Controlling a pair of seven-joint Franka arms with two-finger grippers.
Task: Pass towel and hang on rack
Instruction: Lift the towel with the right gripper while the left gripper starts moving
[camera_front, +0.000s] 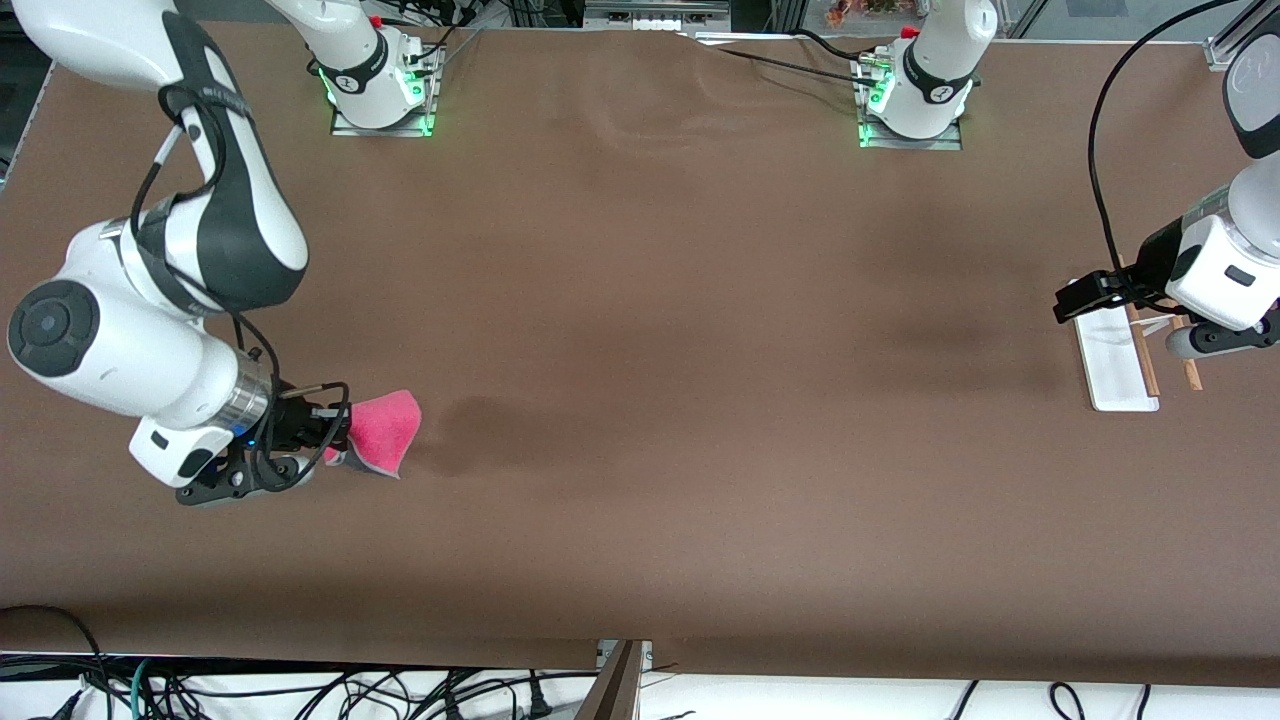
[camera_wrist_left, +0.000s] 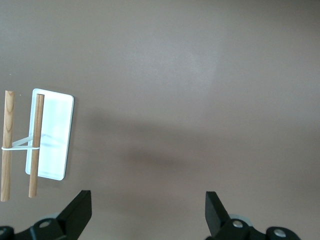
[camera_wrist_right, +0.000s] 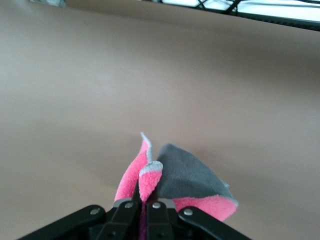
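Observation:
The pink towel (camera_front: 385, 430) with its dark grey reverse hangs from my right gripper (camera_front: 335, 425), which is shut on one edge of it and holds it well above the table at the right arm's end. In the right wrist view the towel (camera_wrist_right: 185, 180) sticks out from between the closed fingers of the right gripper (camera_wrist_right: 145, 192). The rack (camera_front: 1115, 365) stands at the left arm's end, with a white base and two brown rods (camera_wrist_left: 35, 145). My left gripper (camera_front: 1215, 340) hovers over the rack, and the left wrist view shows the left gripper (camera_wrist_left: 147, 210) open wide and empty.
The brown table (camera_front: 650, 300) stretches bare between the two arms. Both arm bases (camera_front: 380, 90) stand along the edge farthest from the front camera. Cables (camera_front: 300, 690) lie below the near edge.

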